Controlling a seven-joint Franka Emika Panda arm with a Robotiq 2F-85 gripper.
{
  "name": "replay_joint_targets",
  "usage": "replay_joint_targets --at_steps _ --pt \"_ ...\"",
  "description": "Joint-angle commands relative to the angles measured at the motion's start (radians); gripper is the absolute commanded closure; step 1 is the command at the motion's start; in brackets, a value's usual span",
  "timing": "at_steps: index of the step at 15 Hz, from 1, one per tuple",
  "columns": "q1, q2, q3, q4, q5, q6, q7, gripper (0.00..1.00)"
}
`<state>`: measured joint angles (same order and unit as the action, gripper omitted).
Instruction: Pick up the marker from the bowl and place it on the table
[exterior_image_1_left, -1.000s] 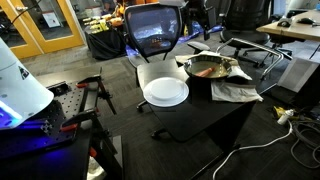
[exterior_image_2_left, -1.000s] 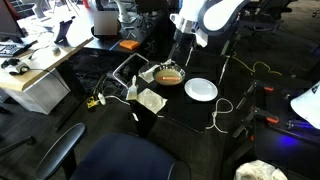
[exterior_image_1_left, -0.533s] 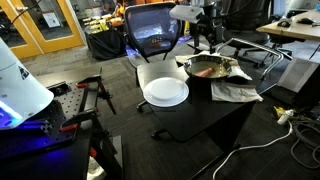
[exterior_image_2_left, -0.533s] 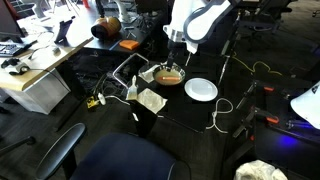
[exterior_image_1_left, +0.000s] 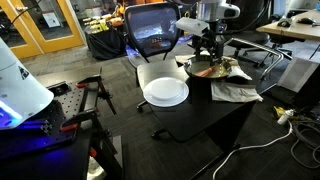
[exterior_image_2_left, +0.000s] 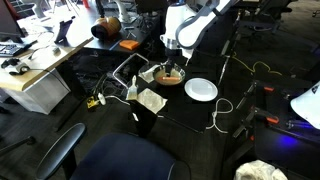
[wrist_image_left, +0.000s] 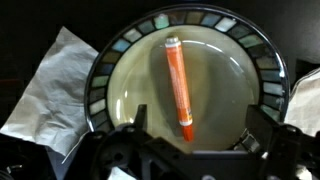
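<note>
**Open hand above the bowl, marker not yet gripped**

In the wrist view, the hand (wrist_image_left: 197, 140) is spread wide. Its two dark fingers (wrist_image_left: 140, 128) show at the bottom edge, one on each side of the marker's lower tip, and nothing is held between them. The orange-red marker (wrist_image_left: 177, 88) lies near the middle of the bowl (wrist_image_left: 100, 80), running from top to bottom of this view with a slight slant. Its length therefore crosses the line between the fingers. Crumpled white paper (wrist_image_left: 45, 95) lies beside the bowl.

In both exterior views the hand (exterior_image_1_left: 207, 52) (exterior_image_2_left: 172, 62) hangs directly over the bowl (exterior_image_1_left: 207, 68) (exterior_image_2_left: 170, 77), which sits on the black tabletop (exterior_image_1_left: 200, 115) next to a white plate (exterior_image_1_left: 165, 92).

The step in hand appears to be the reach for the marker. The next move likely calls for lowering straight down until the fingers flank the marker's body. The hand may need to shift slightly toward the marker's middle before it closes. It would then lift clear of the rim and set the marker on a bare part of the tabletop.
</note>
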<state>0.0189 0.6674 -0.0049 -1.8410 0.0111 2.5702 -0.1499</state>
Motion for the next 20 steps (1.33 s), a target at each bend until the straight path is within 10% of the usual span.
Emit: replay_joint_targets --at_steps 1,14,15,20 --pt "-0.008 0.049 0.008 0.066 -0.013 -0.044 0.03 0.0" --pt "-0.004 0.159 -0.01 0.175 -0.036 -0.04 0.032 0.0" --pt "-0.003 0.165 -0.014 0.178 -0.039 -0.039 0.032 0.25" --pt "-0.003 0.181 -0.017 0.189 -0.04 -0.034 0.032 0.57"
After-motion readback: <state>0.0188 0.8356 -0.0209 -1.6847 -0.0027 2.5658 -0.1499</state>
